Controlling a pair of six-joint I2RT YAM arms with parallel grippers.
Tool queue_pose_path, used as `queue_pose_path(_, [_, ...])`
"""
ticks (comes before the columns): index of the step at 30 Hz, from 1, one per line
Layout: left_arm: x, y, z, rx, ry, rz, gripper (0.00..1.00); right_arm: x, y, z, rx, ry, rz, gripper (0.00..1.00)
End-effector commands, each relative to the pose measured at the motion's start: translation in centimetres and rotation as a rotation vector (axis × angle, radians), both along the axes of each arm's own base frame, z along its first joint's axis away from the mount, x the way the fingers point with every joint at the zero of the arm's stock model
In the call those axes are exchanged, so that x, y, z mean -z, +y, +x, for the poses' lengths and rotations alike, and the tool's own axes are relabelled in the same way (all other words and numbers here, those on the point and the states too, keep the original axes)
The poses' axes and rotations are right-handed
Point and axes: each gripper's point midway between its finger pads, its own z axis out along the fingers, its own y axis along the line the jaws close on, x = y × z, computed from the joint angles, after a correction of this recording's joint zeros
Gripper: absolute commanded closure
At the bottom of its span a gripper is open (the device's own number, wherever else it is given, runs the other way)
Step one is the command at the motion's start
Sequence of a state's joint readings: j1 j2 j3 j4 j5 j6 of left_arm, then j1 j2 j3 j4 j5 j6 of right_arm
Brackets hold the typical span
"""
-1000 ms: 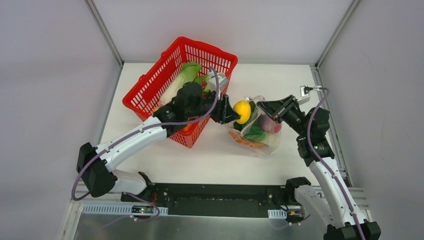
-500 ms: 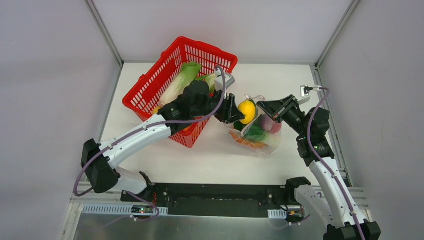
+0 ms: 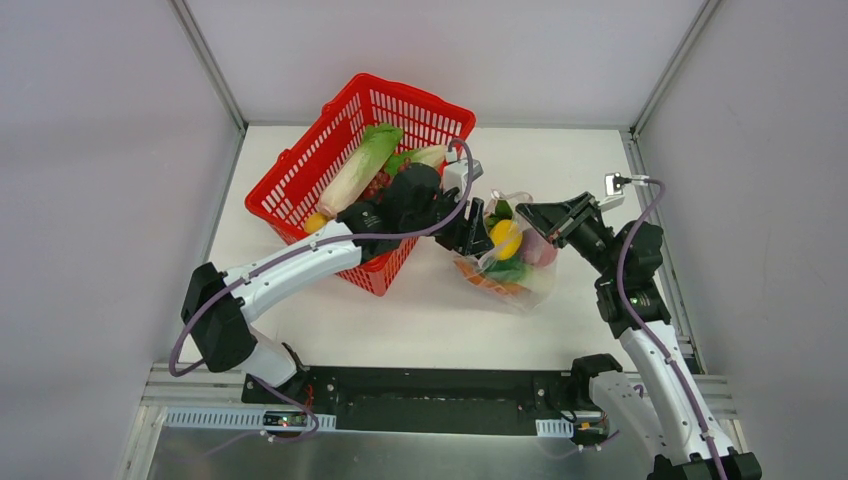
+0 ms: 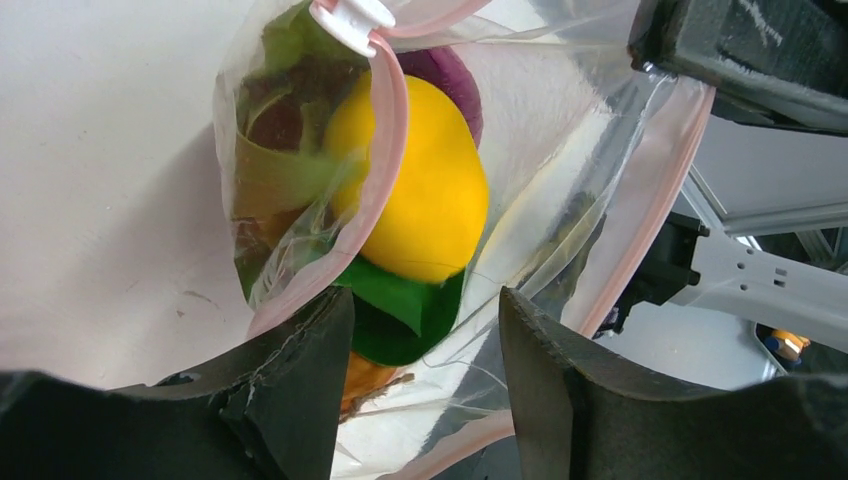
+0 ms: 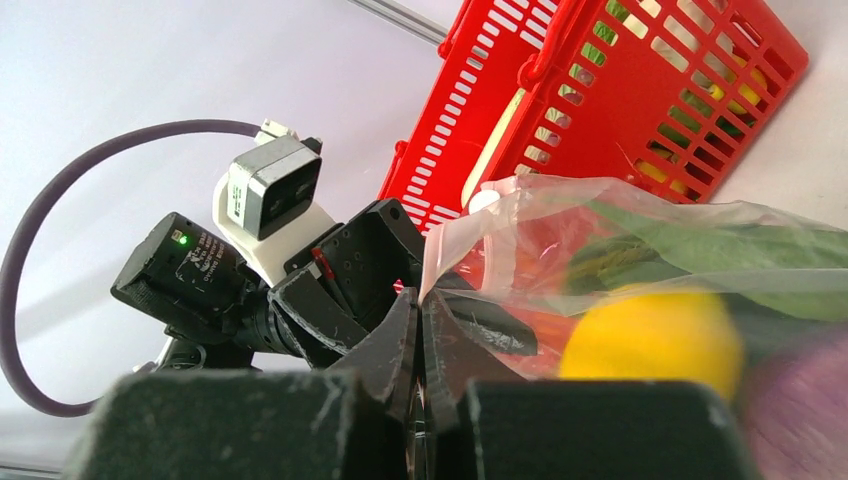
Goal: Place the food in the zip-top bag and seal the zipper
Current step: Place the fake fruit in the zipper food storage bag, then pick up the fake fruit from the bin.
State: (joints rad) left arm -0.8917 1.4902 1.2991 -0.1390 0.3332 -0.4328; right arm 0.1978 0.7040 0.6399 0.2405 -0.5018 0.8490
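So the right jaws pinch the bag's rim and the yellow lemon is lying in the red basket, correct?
No. The lemon is inside the zip-top bag, not in the red basket; the left wrist view shows it behind the clear plastic. The right jaws do pinch the bag's rim.

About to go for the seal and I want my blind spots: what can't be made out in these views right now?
Top view: the left arm covers part of the basket; any food beneath it is hidden.
Left wrist view: orange food low in the zip-top bag sits mostly behind a finger of the left gripper and a green leaf.
Left wrist view: the zipper runs off the bottom edge.
Right wrist view: purple food is blurred and cut off by the corner.
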Motion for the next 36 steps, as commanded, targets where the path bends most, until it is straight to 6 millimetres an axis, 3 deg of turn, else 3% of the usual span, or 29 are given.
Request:
queue_pose_path(1, [-4.1,-1.9,0.2,0.024,-0.043,-0.107,0.44,-3.4,-0.3,-0.4,0.012,-0.133,0.039,1.00])
queue_pose_path(5, [-5.3,-2.9,0.6,0.041,-0.050,-0.134,0.43,-3.4,-0.5,-0.5,0.022,-0.139,0.039,1.00])
queue_pose_path(7, [-5.0,-2.5,0.7,0.025,-0.053,-0.119,0.42,-3.4,-0.6,-0.6,0.029,-0.144,0.038,1.00])
queue_pose_path(10, [-5.2,-1.5,0.4,0.016,-0.083,-0.117,0.38,-2.8,-0.9,-0.3,0.057,-0.123,0.031,1.00])
queue_pose_path(14, [-7.0,0.4,-0.3,0.002,-0.161,-0.136,0.34,-1.7,-1.5,0.4,0.107,-0.086,0.027,1.00])
queue_pose_path(18, [-8.7,3.1,-0.3,-0.067,-0.262,-0.138,0.26,-2.9,-1.2,-0.2,0.076,-0.147,0.037,1.00])
queue_pose_path(22, [-8.3,5.6,0.8,-0.169,-0.328,-0.080,0.20,-3.7,-0.7,-1.0,0.034,-0.186,0.018,1.00])
queue_pose_path(28, [-6.7,7.6,1.2,-0.206,-0.347,0.046,0.19,-4.3,-0.7,-1.6,0.028,-0.225,0.013,1.00])
queue_pose_path(36, [-6.8,11.7,2.4,-0.332,-0.404,0.115,0.10,-3.9,-0.7,-1.3,0.027,-0.207,0.013,1.00])
